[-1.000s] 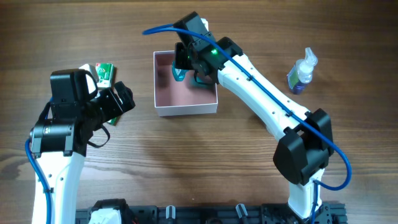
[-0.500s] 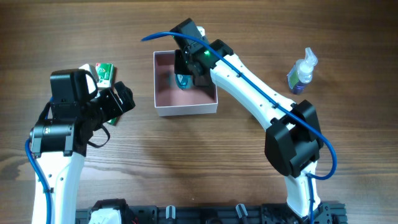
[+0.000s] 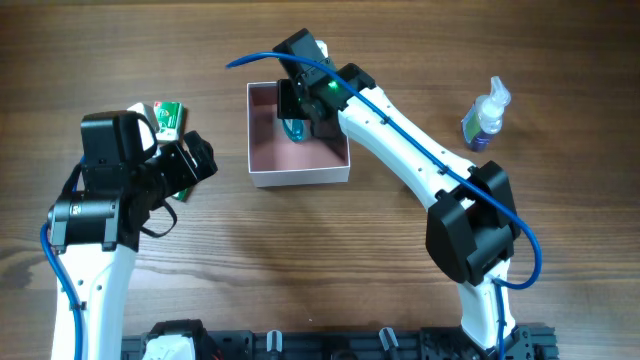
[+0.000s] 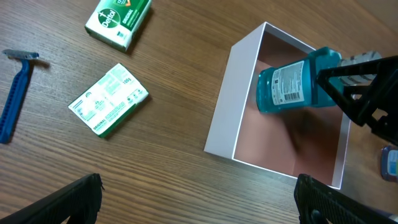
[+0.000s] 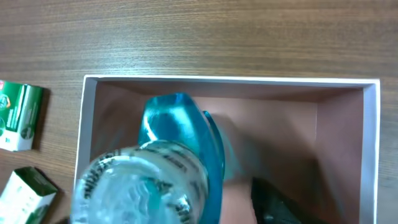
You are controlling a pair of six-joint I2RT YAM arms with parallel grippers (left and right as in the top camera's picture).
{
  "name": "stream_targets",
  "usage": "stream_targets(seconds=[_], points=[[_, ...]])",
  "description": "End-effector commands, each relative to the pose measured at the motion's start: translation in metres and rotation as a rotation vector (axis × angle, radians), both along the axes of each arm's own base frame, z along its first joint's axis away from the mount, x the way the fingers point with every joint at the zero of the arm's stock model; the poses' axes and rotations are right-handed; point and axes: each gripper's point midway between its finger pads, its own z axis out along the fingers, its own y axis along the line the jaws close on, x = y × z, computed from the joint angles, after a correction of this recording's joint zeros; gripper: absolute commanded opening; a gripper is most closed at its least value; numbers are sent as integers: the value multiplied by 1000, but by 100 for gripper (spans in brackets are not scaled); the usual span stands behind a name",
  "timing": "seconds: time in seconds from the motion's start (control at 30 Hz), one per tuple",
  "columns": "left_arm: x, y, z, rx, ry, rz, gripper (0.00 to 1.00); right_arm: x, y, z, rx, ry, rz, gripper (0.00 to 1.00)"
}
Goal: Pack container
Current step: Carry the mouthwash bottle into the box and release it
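Observation:
The container is a square white box with a pink inside, at the table's middle back; it also shows in the left wrist view and the right wrist view. My right gripper is opening to let go of a teal bottle tilted over the box's back half. The bottle shows a white label, and it fills the lower left of the right wrist view. My left gripper is open and empty above the green soap boxes, left of the box.
Two green soap boxes and a blue razor lie left of the container. A spray bottle stands at the far right. A small round object shows at the left wrist view's right edge.
The right arm lowered the teal bottle over the container, then held nearly still. The left arm has not moved.

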Motion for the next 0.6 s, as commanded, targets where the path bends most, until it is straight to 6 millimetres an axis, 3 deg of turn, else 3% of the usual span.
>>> stream_targets(seconds=[0.0,0.27,0.57], points=[[3,-3,9,-4,-27,-22,100,6,2,12,4,-34,13,65],[3,-3,9,-4,-27,-22,100,4,4,12,12,-26,22,68],[3,-3,9,-4,-27,-22,100,-12,15,18,58,21,121,75]])
